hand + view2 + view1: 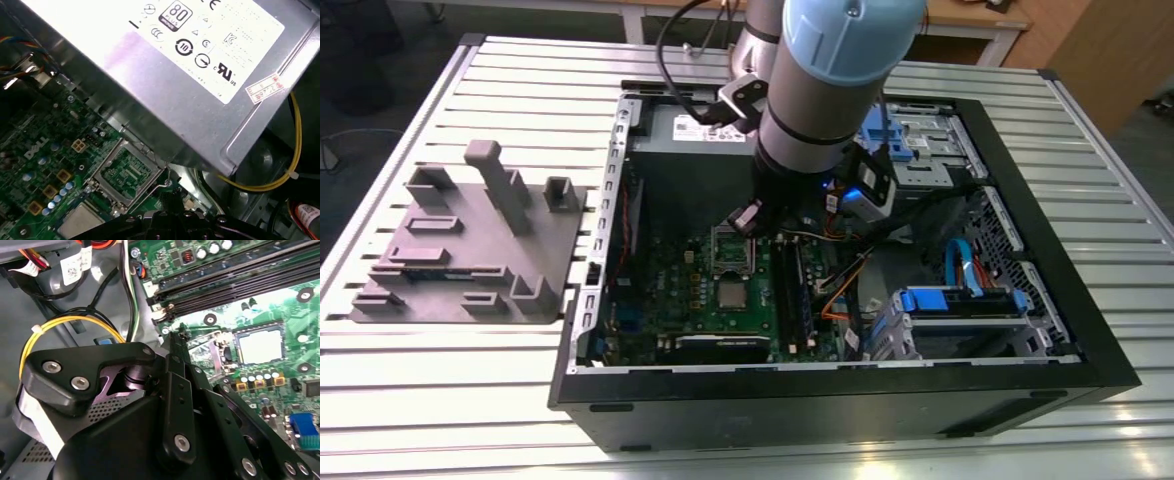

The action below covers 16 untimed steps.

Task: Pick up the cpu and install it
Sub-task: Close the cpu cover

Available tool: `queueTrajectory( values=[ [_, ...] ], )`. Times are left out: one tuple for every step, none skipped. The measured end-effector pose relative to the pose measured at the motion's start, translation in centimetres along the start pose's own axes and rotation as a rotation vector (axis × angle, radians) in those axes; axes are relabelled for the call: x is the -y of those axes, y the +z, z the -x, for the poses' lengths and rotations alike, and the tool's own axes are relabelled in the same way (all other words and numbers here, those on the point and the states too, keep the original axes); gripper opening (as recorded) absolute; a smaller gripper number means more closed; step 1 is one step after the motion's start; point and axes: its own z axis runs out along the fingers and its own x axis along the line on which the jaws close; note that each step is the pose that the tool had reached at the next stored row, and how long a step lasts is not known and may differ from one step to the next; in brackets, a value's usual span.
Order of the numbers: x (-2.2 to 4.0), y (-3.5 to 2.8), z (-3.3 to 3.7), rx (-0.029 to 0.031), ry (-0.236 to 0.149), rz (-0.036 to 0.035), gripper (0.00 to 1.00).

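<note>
The cpu [734, 293] is a small silver-grey square lying flat on the green motherboard [674, 290] inside the open computer case. In the second wrist view the cpu [260, 346] looks pale inside a dark square surround that appears to be the socket. In the first wrist view the cpu [80, 222] lies beside a raised metal retention frame [125, 172]. My gripper [747, 217] hangs low over the board on the far side of that frame [734, 250], apart from the cpu. The gripper's dark linkage [175, 337] stops short of the socket.
A grey plastic fixture block [467, 250] stands on the slatted table at the exterior view's left. The silver power supply [175, 65] is close to my wrist. Memory slots [240, 280], a yellow cable [75, 322] and blue drive bays [961, 300] crowd the case.
</note>
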Motion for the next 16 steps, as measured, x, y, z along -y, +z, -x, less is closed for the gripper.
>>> queueTrajectory(
  values=[
    [-0.01, 0.12, 0.05, 0.0009, 0.000, 0.0010, 0.10],
    [0.00, 0.23, 0.07, 0.0015, 0.000, 0.0018, 0.10],
    [0.02, 0.35, 0.06, 0.0016, 0.000, 0.0020, 0.10],
    [0.03, 0.47, 0.06, 0.0017, -0.001, 0.0022, 0.10],
    [0.03, 0.55, 0.07, 0.0018, -0.001, 0.0025, 0.10],
    [0.01, 0.61, 0.10, 0.0020, -0.001, 0.0030, 0.10],
    [-0.03, 0.66, 0.14, 0.0024, -0.002, 0.0036, 0.10],
    [-0.06, 0.70, 0.17, 0.0030, -0.002, 0.0045, 0.10],
    [-0.08, 0.74, 0.20, 0.0038, -0.002, 0.0054, 0.10],
    [-0.10, 0.76, 0.21, 0.0042, -0.002, 0.0056, 0.10],
    [-0.11, 0.77, 0.22, 0.0042, -0.002, 0.0057, 0.10],
    [-0.12, 0.80, 0.24, 0.0042, -0.002, 0.0057, 0.10],
    [-0.14, 0.83, 0.25, 0.0040, -0.002, 0.0056, 0.10],
    [-0.16, 0.87, 0.27, 0.0040, -0.002, 0.0056, 0.10],
    [-0.19, 0.92, 0.29, 0.0041, -0.002, 0.0057, 0.10],
    [-0.21, 0.98, 0.31, 0.0040, -0.002, 0.0056, 0.10]
  ],
)
